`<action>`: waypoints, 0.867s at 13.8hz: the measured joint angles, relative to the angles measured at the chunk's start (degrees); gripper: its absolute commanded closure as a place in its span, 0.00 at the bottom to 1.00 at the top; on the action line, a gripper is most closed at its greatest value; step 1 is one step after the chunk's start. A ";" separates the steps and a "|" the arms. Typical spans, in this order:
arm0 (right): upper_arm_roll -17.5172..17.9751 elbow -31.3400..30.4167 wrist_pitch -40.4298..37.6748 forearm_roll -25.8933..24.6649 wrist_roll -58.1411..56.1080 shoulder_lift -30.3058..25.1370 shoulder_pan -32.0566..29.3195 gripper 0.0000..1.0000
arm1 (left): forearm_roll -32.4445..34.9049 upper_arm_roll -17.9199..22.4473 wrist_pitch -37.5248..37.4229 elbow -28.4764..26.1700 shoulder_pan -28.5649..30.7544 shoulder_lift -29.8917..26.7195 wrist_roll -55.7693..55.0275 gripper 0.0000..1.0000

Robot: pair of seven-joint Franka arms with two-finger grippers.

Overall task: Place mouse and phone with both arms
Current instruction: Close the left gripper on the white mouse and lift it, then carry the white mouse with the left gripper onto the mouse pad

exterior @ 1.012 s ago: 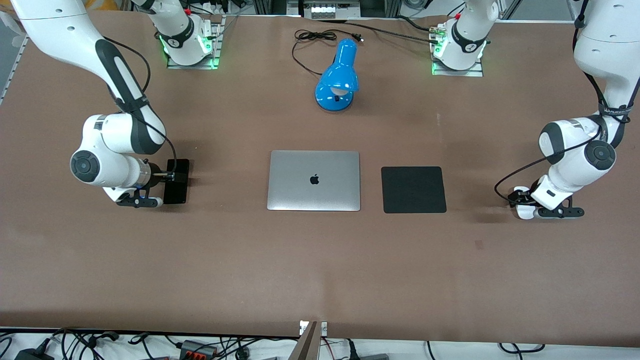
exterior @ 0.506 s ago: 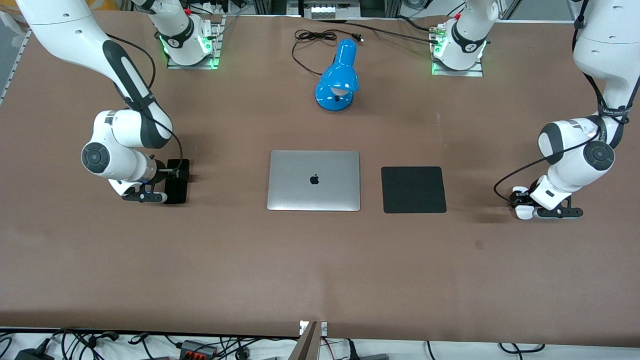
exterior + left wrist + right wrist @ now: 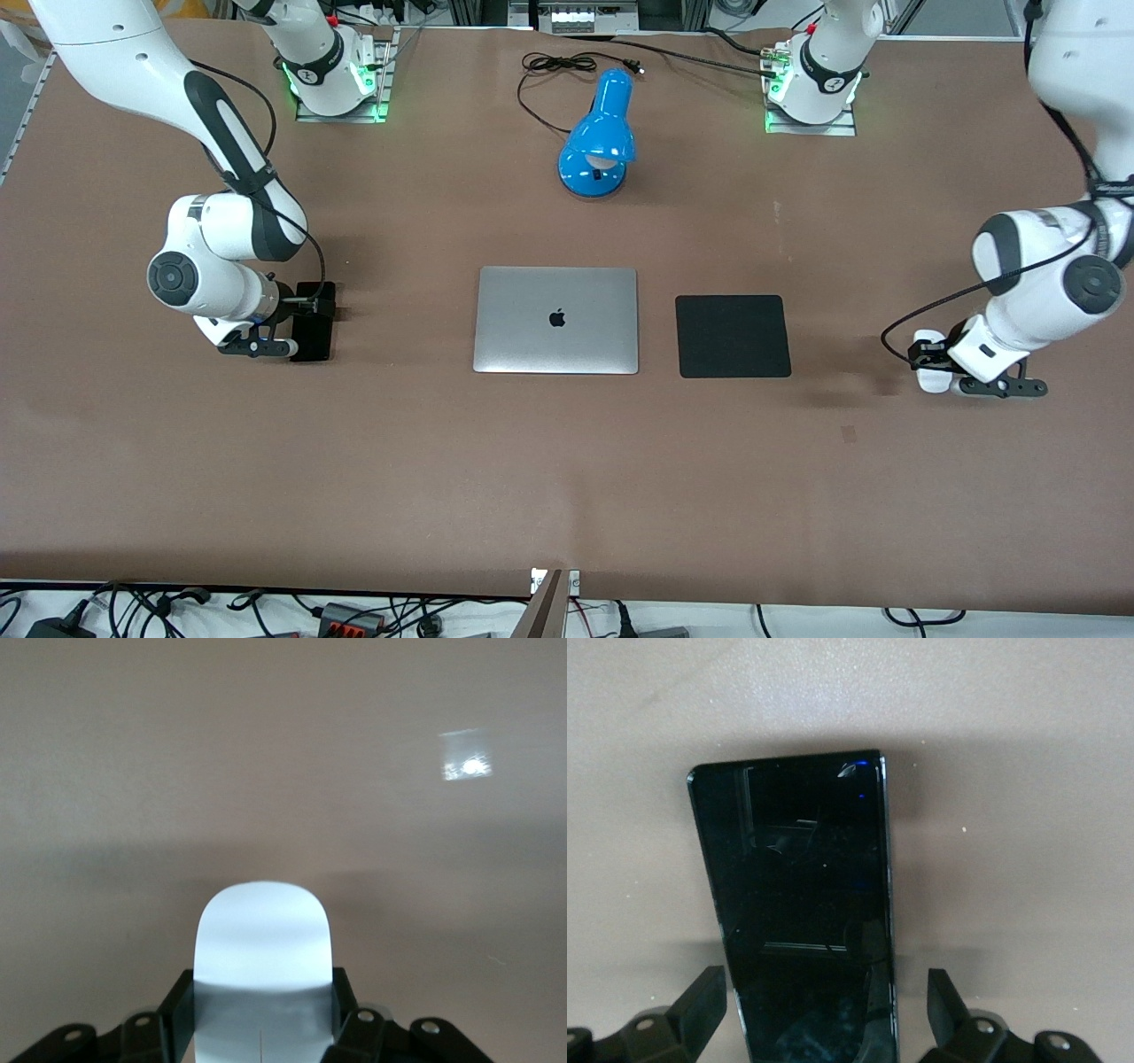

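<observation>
At the left arm's end of the table I've got the left gripper pinched on the mouse. The left wrist view shows the white mouse squeezed between the two black fingers, its rounded nose poking out past them and its rear cut off by the frame edge. From the front view most of the shell is covered by the wrist, only a white sliver peeks out, and I can't tell whether it's touching the tabletop or just off it.

Over at the right arm's end, the right gripper is low over the phone, fingers spread wide. The right wrist view has the phone lying flat between the fingertips, with a clear gap on the right side only, so nothing is gripping it. Its lower end runs out of the frame and the glass only gives me dim reflections.

In the middle sits the closed silver laptop, the black mouse pad just beside it toward the left arm. The blue lamp stands farther from the front camera than the laptop, its cord looping toward the bases.
</observation>
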 measured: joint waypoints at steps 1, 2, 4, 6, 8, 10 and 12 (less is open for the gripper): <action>0.00 -0.06 0.04 -0.04 0.00 0.00 0.01 0.00 | 0.00 -1.03 -6.45 3.60 -0.45 -0.57 -1.24 0.66; 0.00 -0.06 0.07 -0.05 -0.01 -0.01 0.02 0.00 | 0.00 -1.74 -12.00 6.74 -1.35 -0.92 -3.02 0.66; 0.01 -0.07 0.13 -0.06 -0.02 -0.02 0.11 0.00 | -0.01 -2.38 -18.41 10.18 -4.82 -0.98 -7.12 0.66; 0.01 -0.09 0.26 -0.07 -0.02 -0.02 0.38 0.00 | -0.01 -2.62 -19.94 10.37 -10.53 -0.58 -11.39 0.66; 0.01 -0.12 0.48 -0.07 -0.02 -0.02 0.57 0.00 | -0.01 -2.74 -19.71 10.28 -16.37 1.02 -17.13 0.67; 0.01 -0.24 0.98 -0.07 -0.02 -0.02 0.62 0.00 | -0.01 -2.78 -17.11 9.74 -20.58 3.23 -23.29 0.67; 0.01 -0.41 1.35 -0.07 -0.02 -0.02 0.62 0.00 | -0.01 -2.78 -11.32 7.25 -23.42 5.06 -29.26 0.67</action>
